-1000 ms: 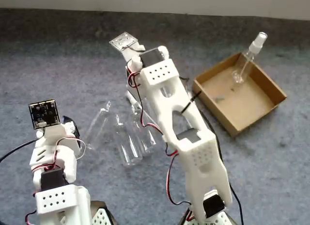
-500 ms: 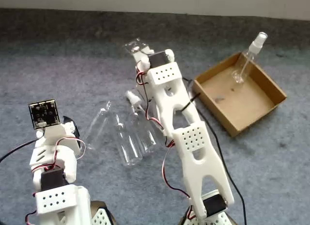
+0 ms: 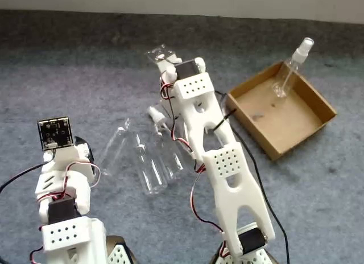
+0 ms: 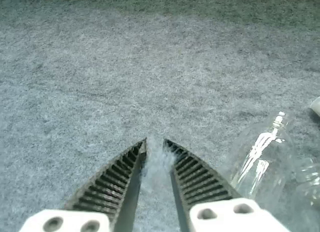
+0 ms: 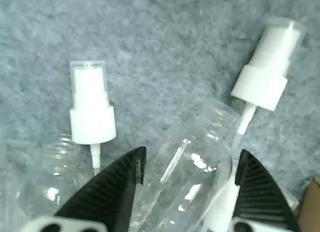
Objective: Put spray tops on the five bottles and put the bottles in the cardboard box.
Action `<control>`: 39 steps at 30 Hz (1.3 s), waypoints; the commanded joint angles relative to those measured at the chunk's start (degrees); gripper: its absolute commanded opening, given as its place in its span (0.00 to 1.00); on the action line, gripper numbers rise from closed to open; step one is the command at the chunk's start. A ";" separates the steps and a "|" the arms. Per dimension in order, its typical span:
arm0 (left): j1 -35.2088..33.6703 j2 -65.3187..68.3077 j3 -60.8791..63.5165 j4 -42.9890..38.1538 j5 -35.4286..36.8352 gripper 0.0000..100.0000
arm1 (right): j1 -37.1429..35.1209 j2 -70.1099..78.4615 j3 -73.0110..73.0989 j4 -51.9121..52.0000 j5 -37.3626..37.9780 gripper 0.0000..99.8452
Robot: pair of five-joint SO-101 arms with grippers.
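Several clear bottles (image 3: 149, 168) without tops lie side by side on the grey carpet between the two arms. My right gripper (image 5: 192, 152) hangs open just above them, its black fingers (image 5: 115, 187) either side of one clear bottle (image 5: 187, 172). Two white spray tops (image 5: 91, 112) (image 5: 267, 67) lie on the carpet just beyond the bottle necks, and one spray top (image 3: 154, 113) shows beside the right arm. One bottle with a spray top (image 3: 289, 67) leans in the cardboard box (image 3: 296, 140). My left gripper (image 4: 155, 143) is raised over bare carpet with a narrow gap and nothing in it, beside a bottle (image 4: 260, 157).
The cardboard box stands at the right, and its corner (image 5: 312, 194) lies close to my right gripper. The right arm (image 3: 213, 139) stretches over the row of bottles. Open grey carpet (image 3: 68, 70) lies at the far left and in front of the box.
The right arm stretched farther out and lower over the bottles during the first half second, then held still. The left arm barely shifted.
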 commanded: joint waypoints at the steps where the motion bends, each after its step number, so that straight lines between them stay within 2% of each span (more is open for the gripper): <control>1: 1.45 -0.48 -0.13 -1.32 -0.88 0.01 | 0.92 -1.63 -3.30 1.19 0.53 0.30; 7: 1.45 -0.48 -0.04 -1.32 -0.97 0.01 | -0.22 -1.71 -3.38 1.27 -0.09 0.32; 14: 1.45 -0.48 -0.04 -1.32 -0.97 0.01 | -0.40 -1.36 -3.12 1.27 -6.07 0.32; 20: 1.45 -0.48 -0.04 -1.32 -0.97 0.01 | -0.22 -1.63 3.82 1.27 -6.07 0.32; 22: 1.45 -0.48 -0.04 -1.32 -0.97 0.01 | -0.22 -1.27 5.23 1.27 -6.07 0.29; 28: 1.45 -0.48 -0.04 -1.32 -0.97 0.01 | -0.13 -1.63 5.05 1.19 -6.07 0.10; 39: 2.95 -0.48 0.75 -1.41 -1.14 0.01 | -0.22 -1.71 -16.84 1.27 -5.89 0.09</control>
